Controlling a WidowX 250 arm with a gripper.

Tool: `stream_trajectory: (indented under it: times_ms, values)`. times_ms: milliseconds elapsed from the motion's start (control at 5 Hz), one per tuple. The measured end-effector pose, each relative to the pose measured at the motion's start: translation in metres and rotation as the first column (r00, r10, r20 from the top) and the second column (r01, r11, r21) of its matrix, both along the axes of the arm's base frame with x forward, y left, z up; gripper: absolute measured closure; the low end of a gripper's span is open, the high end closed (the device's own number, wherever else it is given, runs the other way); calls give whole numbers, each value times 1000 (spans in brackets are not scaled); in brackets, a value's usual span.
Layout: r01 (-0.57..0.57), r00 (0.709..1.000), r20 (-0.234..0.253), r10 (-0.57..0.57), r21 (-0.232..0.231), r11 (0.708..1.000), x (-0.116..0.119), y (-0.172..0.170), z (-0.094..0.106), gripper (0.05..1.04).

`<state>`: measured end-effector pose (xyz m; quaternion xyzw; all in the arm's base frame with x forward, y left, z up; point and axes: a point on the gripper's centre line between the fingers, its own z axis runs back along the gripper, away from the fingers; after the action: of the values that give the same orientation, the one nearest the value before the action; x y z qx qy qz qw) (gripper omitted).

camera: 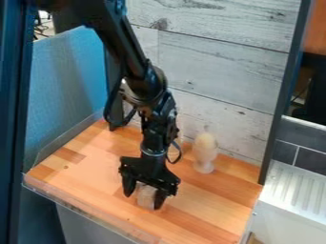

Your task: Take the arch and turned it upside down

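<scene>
The gripper (145, 197) hangs low over the front middle of the wooden surface, pointing down. Its two fingers stand apart, one on each side of a small pale block (146, 196). The fingers partly cover this block, so I cannot tell whether it is the arch or which way up it is. No clear grip on it can be made out. Behind and to the right, a pale upright object (204, 155) with a rounded yellowish top stands near the back wall.
The wooden surface (213, 209) has a raised clear edge at the left. A whitewashed plank wall (223, 71) closes the back, and a blue panel (70, 81) stands at the left. A white ridged rack (293, 190) lies beyond the right edge.
</scene>
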<state>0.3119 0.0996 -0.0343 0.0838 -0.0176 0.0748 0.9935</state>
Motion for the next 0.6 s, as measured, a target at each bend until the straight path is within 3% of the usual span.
stream_trajectory:
  times_ms: [200,400,600]
  values:
    - [21,1000,6,-21,1,1000,2,0,0,450]
    - [37,999,10,-38,4,999,1,-1,-2,534]
    - [134,991,13,-136,95,986,-3,-13,-2,534]
